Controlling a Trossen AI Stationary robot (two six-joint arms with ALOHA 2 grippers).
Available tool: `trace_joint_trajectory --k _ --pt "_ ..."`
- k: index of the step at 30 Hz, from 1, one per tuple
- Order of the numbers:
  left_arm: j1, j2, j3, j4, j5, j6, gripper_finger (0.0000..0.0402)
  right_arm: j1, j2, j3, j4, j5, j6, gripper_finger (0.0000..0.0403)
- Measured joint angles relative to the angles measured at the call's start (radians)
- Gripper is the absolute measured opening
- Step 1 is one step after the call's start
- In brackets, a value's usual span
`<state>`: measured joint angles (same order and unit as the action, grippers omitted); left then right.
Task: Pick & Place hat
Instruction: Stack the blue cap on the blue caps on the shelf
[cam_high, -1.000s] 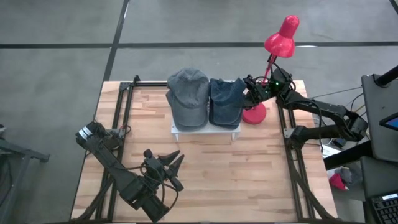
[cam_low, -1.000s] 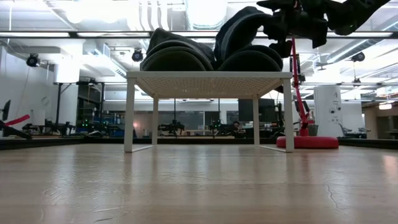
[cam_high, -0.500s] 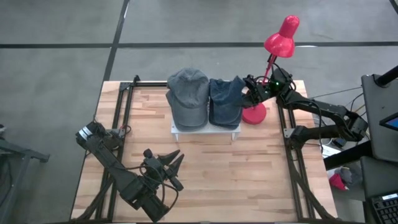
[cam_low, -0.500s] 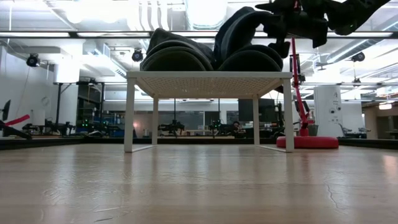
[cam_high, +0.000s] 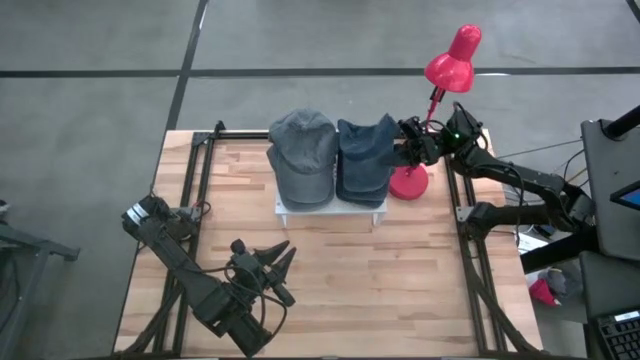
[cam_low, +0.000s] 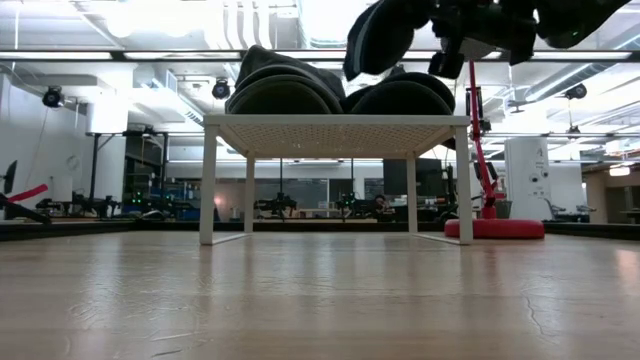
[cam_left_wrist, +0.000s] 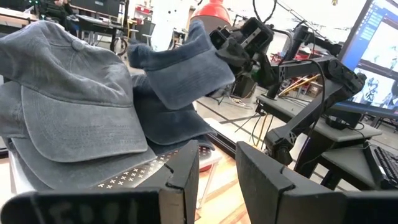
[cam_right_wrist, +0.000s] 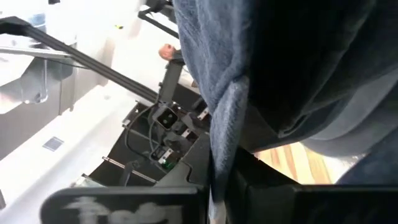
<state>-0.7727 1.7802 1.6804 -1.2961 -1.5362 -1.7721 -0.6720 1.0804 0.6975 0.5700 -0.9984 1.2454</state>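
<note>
- Fingers of the left gripper (cam_high: 283, 262) are standing slightly apart and holding nothing; this arm is waiting at the near left of the table (cam_high: 420, 280), well apart from the hats.
- Fingers of the right gripper (cam_high: 410, 150) are clenching on the edge of the blue hat (cam_high: 365, 150), pinching the fabric flat between them, as the right wrist view is showing.
- Going left to right on the white rack (cam_high: 330, 212): the grey hat (cam_high: 301, 155) is resting on a second grey cap, and the blue hat is lifting at its gripped side above another blue cap just beside it.
- The blue hat is hanging limp from the pinch in the low view, so it is judged light, soft and pliable; the crown is likely to sag and drag on the cap below.
- The brim is judged the stiffer part and the better place to take hold.
- The table is presenting a bare wooden slat top with a dark frame; a red desk lamp (cam_high: 440, 75) is standing just beside the right gripper, which is posing a collision risk.
- The room beyond is showing grey floor, ceiling lights and workstations.
</note>
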Motion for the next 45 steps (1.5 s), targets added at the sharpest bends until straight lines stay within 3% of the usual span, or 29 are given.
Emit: trace_joint_trajectory --k 17,29,45 --pt "0.074 0.0 0.002 0.056 -0.024 -0.001 0.0104 0.05 -0.098 0.0 -0.005 -0.055 -0.12 0.0013" --pt "0.099 0.0 0.002 0.249 -0.002 -0.011 0.0106 0.072 -0.098 0.0 -0.004 -0.053 -0.187 0.0013" --pt "0.178 0.02 0.001 0.623 0.059 0.009 0.0184 0.142 -0.099 0.0 0.098 -0.053 -0.289 0.0013"
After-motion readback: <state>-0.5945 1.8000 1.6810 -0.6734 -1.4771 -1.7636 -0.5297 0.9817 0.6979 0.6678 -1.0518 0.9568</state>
